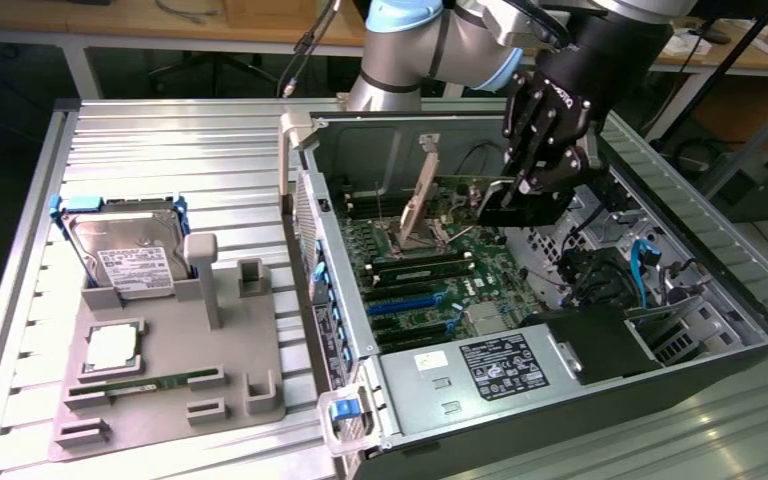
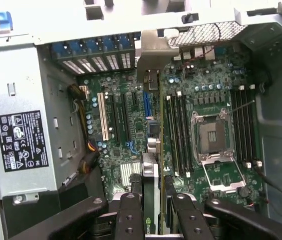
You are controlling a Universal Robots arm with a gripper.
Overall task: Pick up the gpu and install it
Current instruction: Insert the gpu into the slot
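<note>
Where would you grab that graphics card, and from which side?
By the long edge away from the motherboard, coming in through the open side of the case, as the pincer does. The gpu is thin and flat, so fingers clamp its two faces, leaving the board-facing edge and metal bracket free.

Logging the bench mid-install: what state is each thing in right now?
gpu: clamped in the gripper, over the motherboard.
gripper: shut on the gpu.
computer case: side open.
CPU socket: empty, cover open.
hard drive: standing in the gray holder.
memory stick: standing on its long edge in the holder.
</note>
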